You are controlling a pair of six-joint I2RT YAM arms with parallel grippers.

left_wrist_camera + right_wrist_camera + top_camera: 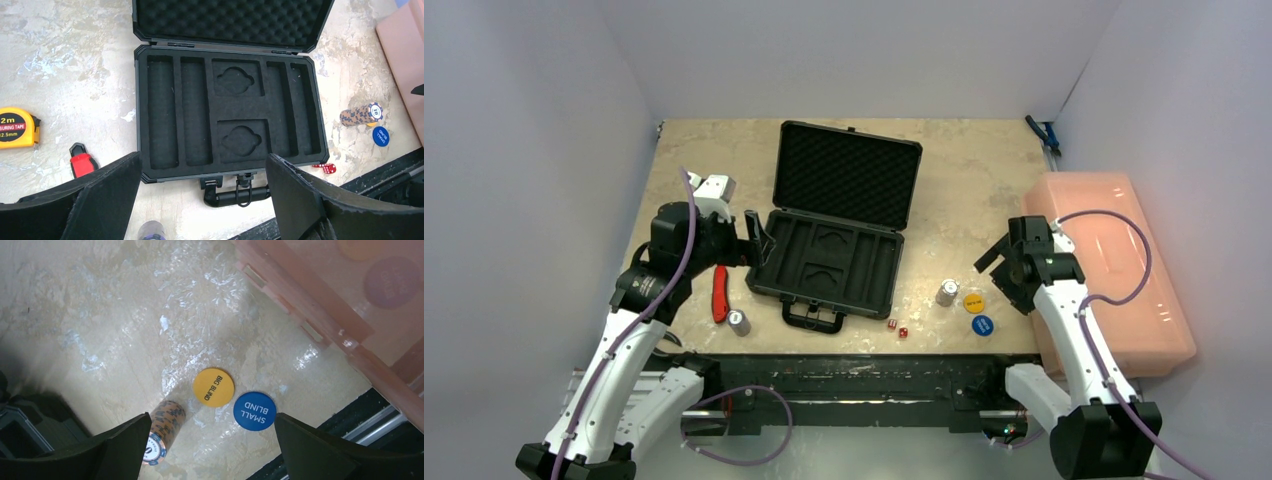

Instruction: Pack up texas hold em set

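Observation:
The black briefcase lies open at mid-table, foam lid raised and moulded tray bare, handle toward me. My left gripper hovers open at the case's left end; in its wrist view the open left gripper frames the front rim. The right gripper hangs open above a chip stack standing upright, a yellow disc and a blue disc. Two red dice sit near the handle. Another chip stack stands front left.
A red-handled knife lies left of the case, beside the left arm. A yellow tape measure sits farther left. The pink bin fills the right side, close to the right arm. A blue clamp rests at the back right corner.

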